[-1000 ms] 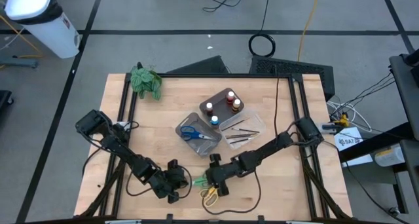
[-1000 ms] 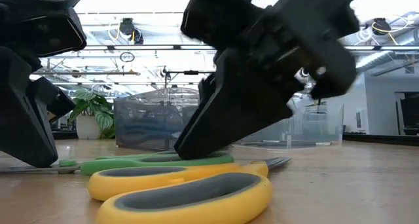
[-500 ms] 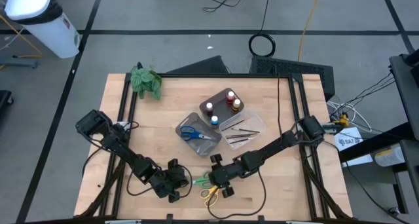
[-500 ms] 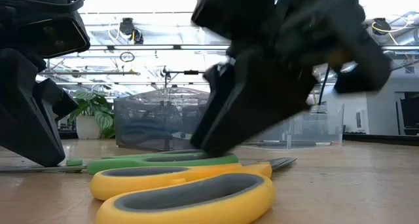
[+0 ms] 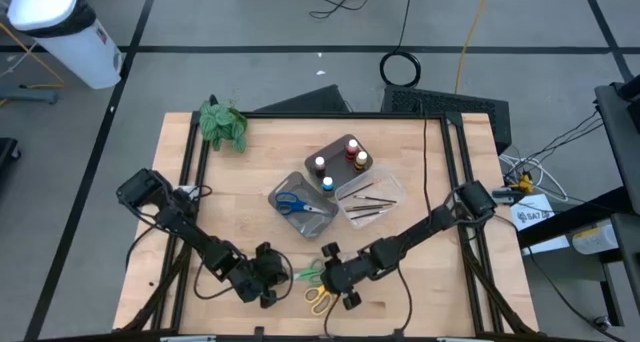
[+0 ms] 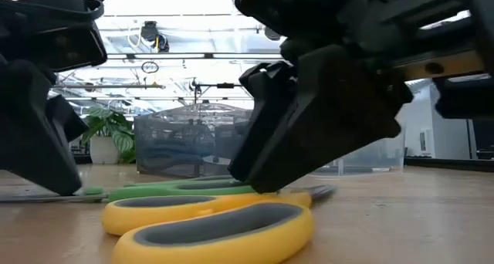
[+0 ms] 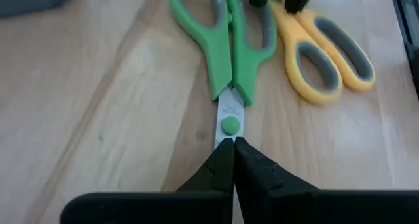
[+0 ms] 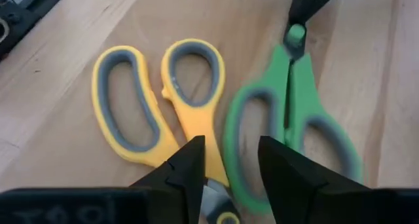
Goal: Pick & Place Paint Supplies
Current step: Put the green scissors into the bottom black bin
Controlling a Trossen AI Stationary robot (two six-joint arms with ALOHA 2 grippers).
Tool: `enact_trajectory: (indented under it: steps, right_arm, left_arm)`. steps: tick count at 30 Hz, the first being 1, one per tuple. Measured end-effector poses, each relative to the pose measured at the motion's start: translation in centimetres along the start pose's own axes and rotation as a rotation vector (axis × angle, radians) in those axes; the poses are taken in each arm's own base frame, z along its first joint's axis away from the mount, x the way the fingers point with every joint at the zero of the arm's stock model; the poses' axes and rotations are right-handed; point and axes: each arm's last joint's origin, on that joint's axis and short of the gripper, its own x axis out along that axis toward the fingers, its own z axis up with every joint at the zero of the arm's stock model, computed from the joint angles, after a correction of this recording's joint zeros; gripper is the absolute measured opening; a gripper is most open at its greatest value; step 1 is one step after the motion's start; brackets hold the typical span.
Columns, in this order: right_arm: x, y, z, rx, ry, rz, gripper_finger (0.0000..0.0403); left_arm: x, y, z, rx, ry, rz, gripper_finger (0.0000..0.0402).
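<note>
Scissors are the item in hand: the green-handled scissors and the yellow-handled scissors lie side by side near the front edge of the counter.

High view: the left pincer sits at the blade end of the green pair, and the right pincer hangs over the spot where the two pairs meet. The blue-handled scissors already lie in a grey tray at mid-counter, with the paint bottles and brushes in the trays beside it.

Low view: both arms reach down to the counter. The right pincer covers the pivot area of the yellow pair; whether a finger touches the metal there cannot be told.

Left wrist view: the left pincer is pressed together on the steel blade of the green pair, just behind the green pivot.

Right wrist view: the right pincer is spread, one finger over the yellow neck and the other over the green loop, with the green handle's edge between them. The inner green loop lies close to one finger.

Procedure for this step: bring the green handle between the fingers before closing. Keep the fingers clear of the yellow pair, or both pairs will drag together. Close firmly, since the handle is narrow and smooth, then lift straight up. The left pincer should keep the green pair flat and steady until the right pincer closes on it, then let go.
</note>
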Motion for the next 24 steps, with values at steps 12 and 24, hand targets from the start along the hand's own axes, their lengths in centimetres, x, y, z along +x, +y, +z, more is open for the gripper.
enact_trajectory:
  steps: [12, 24]
  right_arm:
    - [-0.3, -0.7, -0.1, 0.025, 0.032, -0.060, 0.0107]
    - [-2.1, 0.7, 0.0, -0.013, 0.092, -0.033, 0.0103]
  left_arm:
    - [2.3, -0.9, -0.2, -0.036, -0.097, -0.109, 0.0016]
    - [2.5, -0.2, 0.3, -0.112, -0.076, -0.078, 0.0011]
